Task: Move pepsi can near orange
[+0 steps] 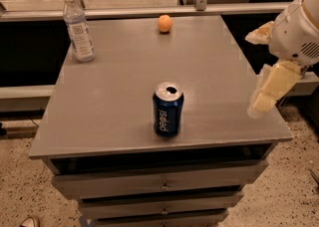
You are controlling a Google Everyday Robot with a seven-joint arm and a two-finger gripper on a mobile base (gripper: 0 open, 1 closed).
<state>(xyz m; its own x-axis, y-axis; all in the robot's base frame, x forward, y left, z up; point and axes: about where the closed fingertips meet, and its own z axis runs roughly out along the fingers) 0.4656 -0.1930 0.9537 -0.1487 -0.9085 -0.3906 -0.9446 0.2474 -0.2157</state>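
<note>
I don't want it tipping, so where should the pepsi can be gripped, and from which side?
Its mid-body, across the round wall: the pepsi can stands upright with nothing close beside it. The end effector hangs beyond the right edge of the table, so coming in level from the right looks shortest.

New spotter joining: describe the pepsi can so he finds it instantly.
On the grey drawer cabinet's top, look near the front edge, centre, left of the claw hanging at the right edge. The pepsi can stands upright there: short, dark blue, silver-topped, unlike the tall clear bottle and small orange at the back.
</note>
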